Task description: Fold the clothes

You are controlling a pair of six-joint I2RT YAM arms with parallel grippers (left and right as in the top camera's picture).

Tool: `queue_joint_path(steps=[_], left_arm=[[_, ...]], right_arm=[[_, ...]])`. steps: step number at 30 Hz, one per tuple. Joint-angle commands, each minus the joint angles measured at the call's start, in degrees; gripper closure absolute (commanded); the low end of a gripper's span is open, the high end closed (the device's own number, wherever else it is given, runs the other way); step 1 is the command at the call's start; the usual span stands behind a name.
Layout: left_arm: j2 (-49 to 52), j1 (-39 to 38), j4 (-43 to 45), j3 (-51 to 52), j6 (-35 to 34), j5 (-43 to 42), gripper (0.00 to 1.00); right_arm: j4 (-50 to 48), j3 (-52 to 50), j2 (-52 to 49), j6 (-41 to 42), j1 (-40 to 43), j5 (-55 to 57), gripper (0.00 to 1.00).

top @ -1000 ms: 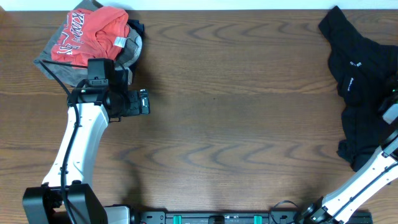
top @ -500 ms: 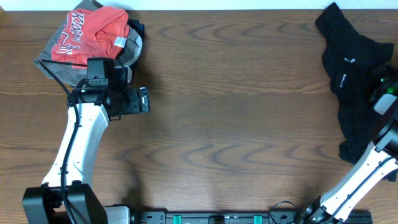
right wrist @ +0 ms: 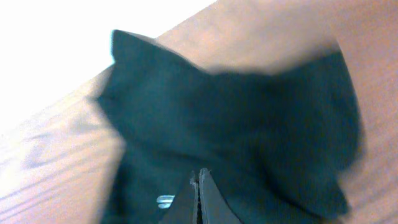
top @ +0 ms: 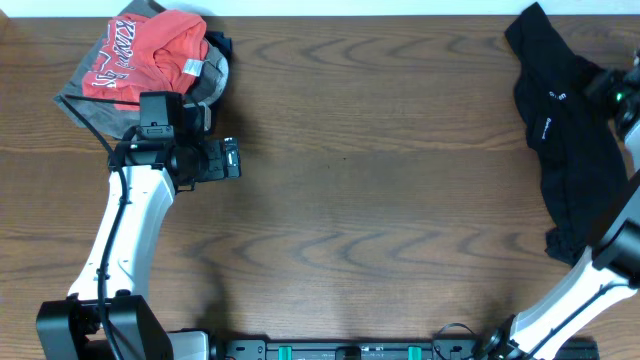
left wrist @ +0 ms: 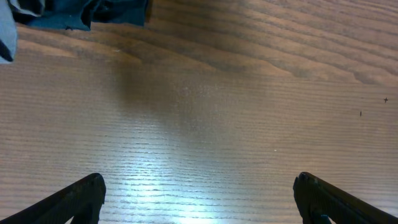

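- Near edge: both arms' bases sit along the near edge of the wooden table. The white left arm reaches up its left side.
- Midway up the left side: the left gripper points toward the table's centre. The left wrist view alone shows its state: jaws spread wide, one dark fingertip at each lower corner, with only bare woodgrain between them.
- Right edge: the black garment lies in a long strip from the middle of the right edge to the far-right corner, with small white logo marks visible from overhead.
- Far-right corner: the right gripper is raised above the garment's upper part. Its wrist view, blurred, shows the jaws pressed together and pinching black fabric.
- Far-left corner: a pile topped by a red shirt with white lettering lies over a grey garment. The left wrist view catches only a dark cloth edge of it.
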State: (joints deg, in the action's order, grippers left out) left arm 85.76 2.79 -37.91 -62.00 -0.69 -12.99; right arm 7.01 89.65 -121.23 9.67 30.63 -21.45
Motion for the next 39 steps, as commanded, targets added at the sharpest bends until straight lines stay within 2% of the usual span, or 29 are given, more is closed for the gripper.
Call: queue_joint_path(steps=[1,7,8,11,13,16,19,27,39], left_arm=[[-0.04,-0.04,0.07,-1.01,-0.68,-0.11,0.02],[-0.04,-0.04,0.76,-1.01,-0.66,-0.11,0.02],[-0.04,-0.04,0.81,-1.01,-0.66,-0.11,0.02],[-0.04,-0.04,0.9,-1.01,-0.66,-0.11,0.02],[-0.04,-0.04,0.9,-1.01,-0.66,-0.11,0.02],[-0.04,-0.04,0.96,-1.01,-0.66,-0.11,0.02],[-0.04,-0.04,0.96,-1.01,-0.63,-0.09,0.02],[-0.04,-0.04,1.53,-1.01,-0.68,-0.11,0.02],[-0.04,-0.04,1.49,-1.01,-0.7,-0.11,0.02]], right_arm=[[3.89,1.53,5.62,-8.09,-2.75,-1.46,0.99],[11.93,1.51,7.72,-8.72,-6.67,3.82,0.98],[12.74,1.49,7.52,-8.41,-6.86,5.14,0.91],[14.88,1.49,6.88,-8.48,-6.97,8.35,0.58],[16.68,1.49,6.71,-9.07,-6.67,11.28,0.41],[19.32,1.49,6.71,-10.99,-4.96,13.7,0.21],[21.0,1.46,6.4,-13.0,-2.25,13.27,0.2],[26.84,1.46,2.32,-21.44,3.93,10.91,0.24],[26.82,1.46,-5.07,-21.97,12.79,6.03,0.31]])
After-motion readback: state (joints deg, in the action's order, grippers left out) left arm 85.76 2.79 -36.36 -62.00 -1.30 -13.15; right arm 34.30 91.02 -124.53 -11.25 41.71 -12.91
